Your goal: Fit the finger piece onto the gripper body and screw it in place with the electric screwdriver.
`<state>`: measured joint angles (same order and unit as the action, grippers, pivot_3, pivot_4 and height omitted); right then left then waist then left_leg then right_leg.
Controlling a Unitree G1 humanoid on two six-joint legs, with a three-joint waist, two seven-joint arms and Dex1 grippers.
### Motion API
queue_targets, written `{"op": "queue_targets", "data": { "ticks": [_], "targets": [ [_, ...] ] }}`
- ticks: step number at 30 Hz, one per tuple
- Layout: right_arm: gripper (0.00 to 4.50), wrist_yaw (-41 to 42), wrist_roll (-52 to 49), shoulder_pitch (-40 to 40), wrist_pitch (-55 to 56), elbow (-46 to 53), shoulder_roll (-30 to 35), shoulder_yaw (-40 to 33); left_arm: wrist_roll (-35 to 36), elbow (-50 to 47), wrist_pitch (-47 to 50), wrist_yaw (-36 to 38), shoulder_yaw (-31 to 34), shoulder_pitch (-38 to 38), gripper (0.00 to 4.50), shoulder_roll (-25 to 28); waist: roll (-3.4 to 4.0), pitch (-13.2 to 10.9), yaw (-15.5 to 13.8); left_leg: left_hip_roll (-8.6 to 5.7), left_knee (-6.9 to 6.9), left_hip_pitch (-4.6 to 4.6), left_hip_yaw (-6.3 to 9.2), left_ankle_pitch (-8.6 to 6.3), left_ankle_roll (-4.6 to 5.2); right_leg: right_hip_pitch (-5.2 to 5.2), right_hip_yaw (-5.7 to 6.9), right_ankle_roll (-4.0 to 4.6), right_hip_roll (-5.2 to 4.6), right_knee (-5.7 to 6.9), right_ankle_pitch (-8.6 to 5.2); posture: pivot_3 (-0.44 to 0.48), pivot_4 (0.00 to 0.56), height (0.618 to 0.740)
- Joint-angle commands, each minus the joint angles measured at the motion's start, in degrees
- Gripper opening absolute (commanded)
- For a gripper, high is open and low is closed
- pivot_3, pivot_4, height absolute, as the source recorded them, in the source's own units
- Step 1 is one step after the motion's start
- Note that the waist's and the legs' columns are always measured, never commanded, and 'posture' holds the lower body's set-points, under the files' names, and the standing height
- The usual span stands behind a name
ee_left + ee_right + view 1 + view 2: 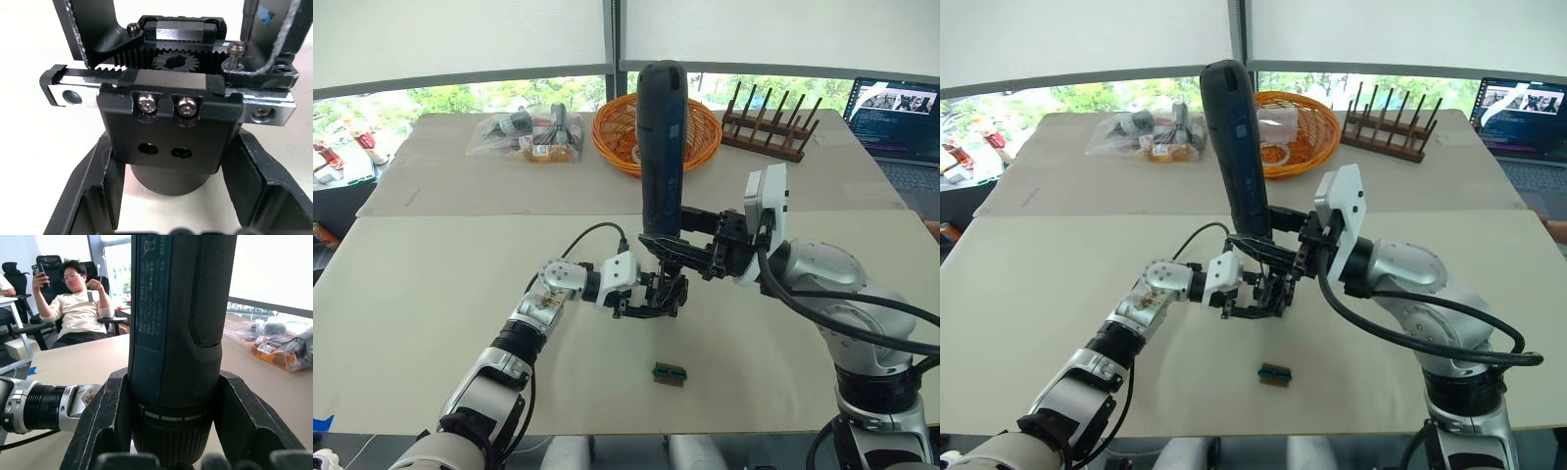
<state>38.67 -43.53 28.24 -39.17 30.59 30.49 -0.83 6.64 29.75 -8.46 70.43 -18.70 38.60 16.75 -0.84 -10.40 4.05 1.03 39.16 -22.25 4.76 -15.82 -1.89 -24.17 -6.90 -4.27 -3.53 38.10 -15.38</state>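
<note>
My left gripper (651,299) is shut on the gripper body (658,290), holding it just above the table's middle. In the left wrist view the gripper body (171,122) shows its gear, toothed racks and two silver screws, clamped between my fingers (93,196). A black finger piece (286,34) sits on its far rail, with a raised screw (236,51) beside it. My right gripper (674,253) is shut on the electric screwdriver (661,137), which stands upright over the body. Its thin bit (249,19) hangs just above the raised screw. The screwdriver (176,347) sits between my right fingers (105,426).
A small green-and-black block (669,374) lies on the table near the front. At the back stand an orange basket (607,137), a wooden rack (773,127), plastic bags (529,135) and a laptop (901,117). A person (78,308) sits beyond the table.
</note>
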Motion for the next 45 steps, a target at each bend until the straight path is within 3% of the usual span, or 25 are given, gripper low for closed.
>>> {"op": "queue_targets", "data": {
  "ticks": [1,45],
  "targets": [
    [1.93,0.15,-0.4,0.46,2.38,2.35,-0.44,-1.24,-0.1,-1.99,-0.08,-0.29,1.02,0.11,2.29,0.61,0.0,0.0,0.0,0.0,0.0,0.0,0.0,0.0,0.0,0.0,0.0,0.0,0.0,0.0,0.0,0.0,0.15,0.74],
    [1.93,0.97,-0.35,2.2,1.84,2.52,0.28,-1.33,-0.16,-1.42,-0.37,-0.28,1.19,0.38,2.29,0.79,0.0,0.0,0.01,0.0,0.0,0.0,0.0,0.0,0.0,0.0,0.0,0.0,0.0,0.0,0.0,0.0,0.15,0.74]
  ]
}}
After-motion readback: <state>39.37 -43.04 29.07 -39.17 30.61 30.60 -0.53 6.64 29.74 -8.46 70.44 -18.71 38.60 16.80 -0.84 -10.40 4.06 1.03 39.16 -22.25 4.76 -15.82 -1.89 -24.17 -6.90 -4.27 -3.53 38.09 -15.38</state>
